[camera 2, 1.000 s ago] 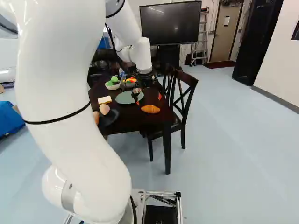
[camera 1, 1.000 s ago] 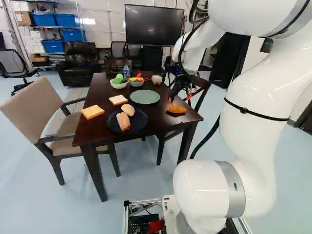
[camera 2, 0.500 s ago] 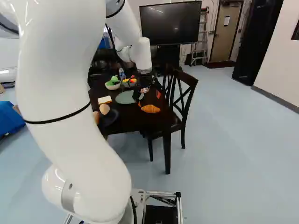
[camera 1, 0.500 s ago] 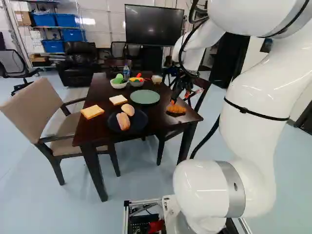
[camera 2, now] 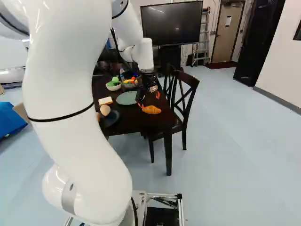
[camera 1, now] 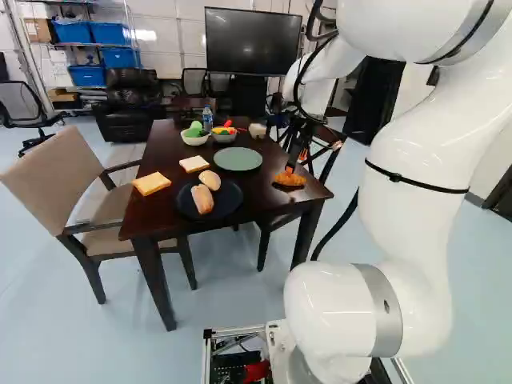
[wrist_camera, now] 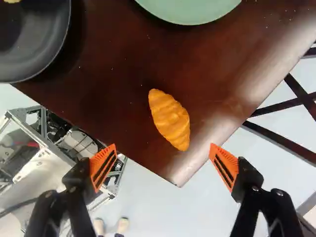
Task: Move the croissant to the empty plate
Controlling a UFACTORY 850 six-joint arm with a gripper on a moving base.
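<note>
Glossy dark table (wrist_camera: 118,69), seemingly wood; smooth matt green plate (wrist_camera: 190,10); ridged croissant (wrist_camera: 169,120)

base pair looks ahead, wrist down close; table (camera 1: 258,188) shared

Room's bright, lit mostly from above as far as I can tell: my glossy white arm (camera 1: 416,180) is nearly blown out, w/ hard highlights. Glare spot on the white panelled wall (camera 1: 146,35) in the L base view. Pale blue floor (camera 2: 235,141) is evenly bright. In the wrist view, the dark brown wooden table (wrist_camera: 113,69) throws a pale sheen along one side, w/ a soft shadow hugging the round dark grey plate (wrist_camera: 52,37). Wide-angle stretch makes the tall black cabinet (camera 2: 256,47) lean, R base view. Black two-finger gripper (camera 2: 149,100) blends into dark bkgd there; outline's hard to call.
</note>
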